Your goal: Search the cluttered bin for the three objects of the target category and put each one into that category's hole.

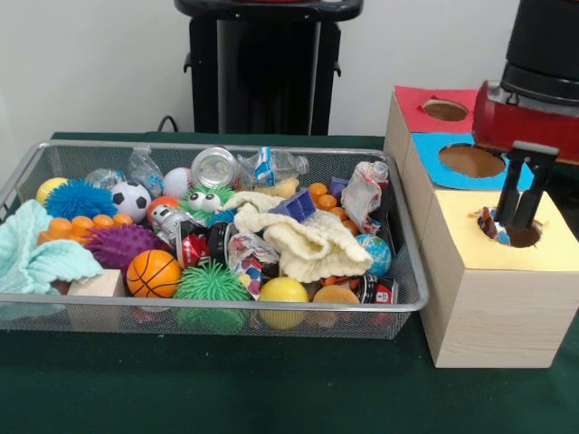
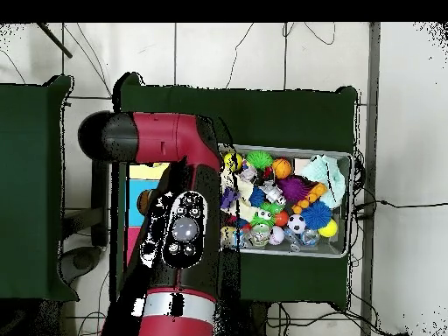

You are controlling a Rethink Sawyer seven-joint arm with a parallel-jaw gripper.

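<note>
The silver wire-mesh bin (image 1: 226,303) sits on the green table, full of toys; it also shows in the overhead view (image 2: 343,159). One white spotted fabric piece (image 1: 365,192) lies at the bin's right end, and another (image 1: 248,257) lies near the front middle. My gripper (image 1: 518,228) hangs over the yellow-topped box (image 1: 466,237), with its fingertips down in the round hole (image 1: 527,238). Its two black fingers (image 1: 508,194) are closed together. A small spotted scrap (image 1: 488,223) shows at the hole's left rim, beside the fingers. In the overhead view the arm hides the gripper.
A cream knitted cloth (image 1: 308,240) lies in the middle of the bin and a mint-green towel (image 1: 36,258) at its left end. Balls, bottles and spiky toys fill the rest. The blue-topped hole (image 1: 470,161) and red-topped hole (image 1: 445,110) lie behind the yellow box.
</note>
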